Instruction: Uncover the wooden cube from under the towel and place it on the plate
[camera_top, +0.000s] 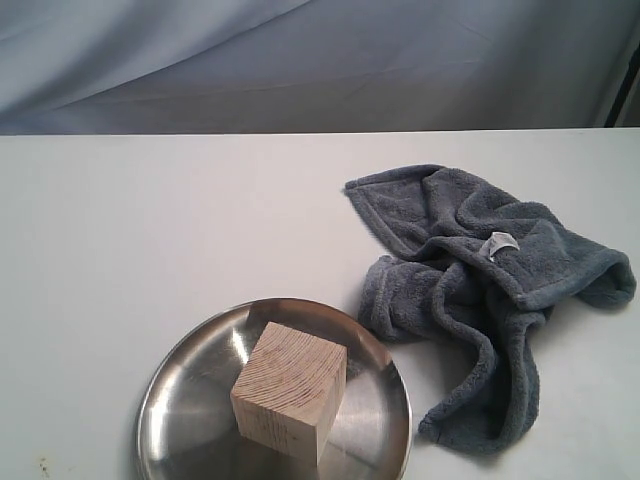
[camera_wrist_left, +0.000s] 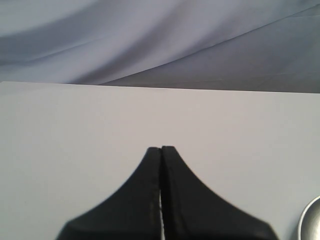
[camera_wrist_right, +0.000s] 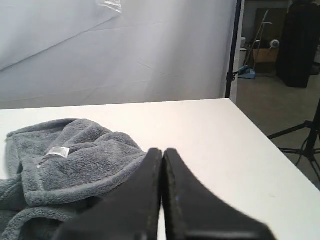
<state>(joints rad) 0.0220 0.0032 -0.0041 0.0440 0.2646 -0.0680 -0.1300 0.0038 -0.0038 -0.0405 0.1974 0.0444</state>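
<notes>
On the white table (camera_top: 150, 230), the towel (camera_top: 480, 290), dark grey and fluffy, is seen crumpled just beside the plate (camera_top: 185, 400), on its right. The shiny steel plate is occupied by the wooden cube (camera_top: 290, 390), pale and grain-lined. The left gripper (camera_wrist_left: 161, 149) and right gripper (camera_wrist_right: 162, 150) are pressed closed, empty.

The pale wooden cube (camera_top: 290, 390), grain lines visible, sits uncovered and flat inside the round, shiny steel plate (camera_top: 185, 400), one corner turned forward. The dark grey towel (camera_top: 480, 290) lies crumpled on the tabletop (camera_top: 150, 220) just beside the plate, white tag facing up.
</notes>
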